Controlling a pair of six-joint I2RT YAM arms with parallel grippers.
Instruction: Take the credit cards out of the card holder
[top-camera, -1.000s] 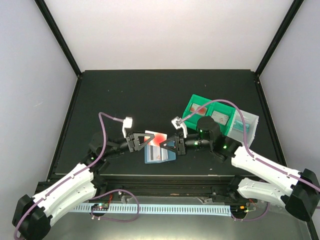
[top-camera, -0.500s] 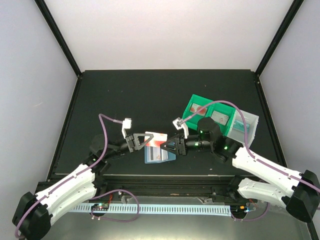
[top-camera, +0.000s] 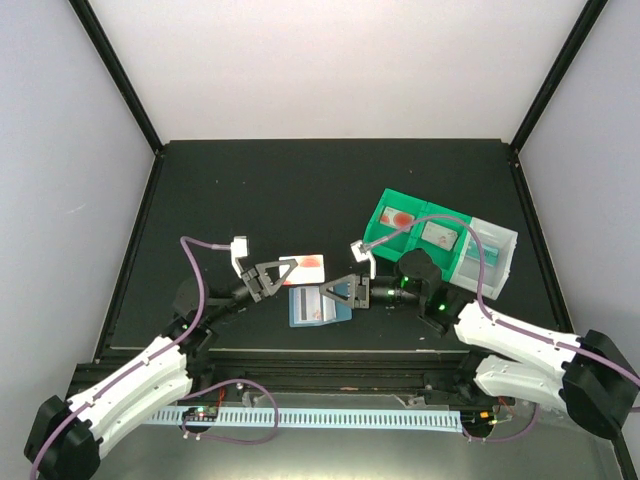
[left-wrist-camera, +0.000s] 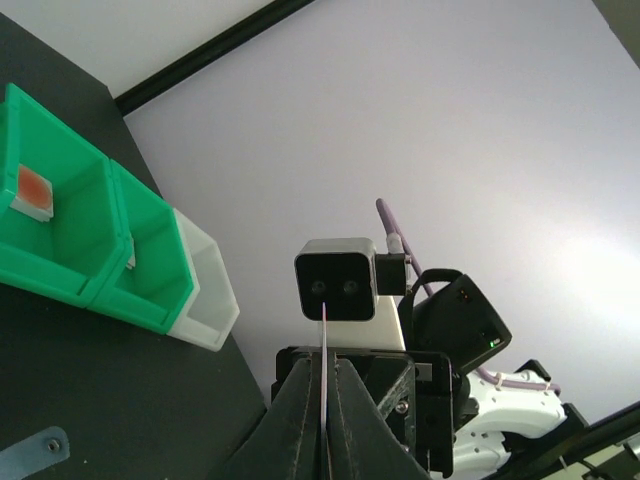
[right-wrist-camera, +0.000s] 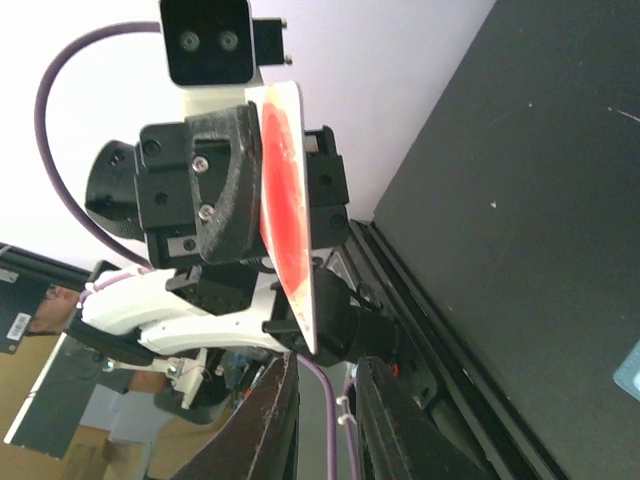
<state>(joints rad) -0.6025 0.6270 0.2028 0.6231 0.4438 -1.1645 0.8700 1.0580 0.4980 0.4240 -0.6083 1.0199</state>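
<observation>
A whitish-pink credit card (top-camera: 308, 264) with a red mark is pinched in the left gripper (top-camera: 285, 270), above the bench (top-camera: 250, 190). The light blue card holder (top-camera: 312, 310) lies by the bench's near edge. The right gripper (top-camera: 325, 292) is in mid-air, well above the bench, fingers slightly apart and empty.

On the black table (top-camera: 300, 190) lie the card holder (top-camera: 318, 307) and compartment bins (top-camera: 380, 215).

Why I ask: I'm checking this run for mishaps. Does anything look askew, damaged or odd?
Nothing stands out. The left gripper pinches a whitish-pink plastic card with a red mark, the light blue plastic card holder lies flat on the black table, and the green and clear bins stand upright.
</observation>
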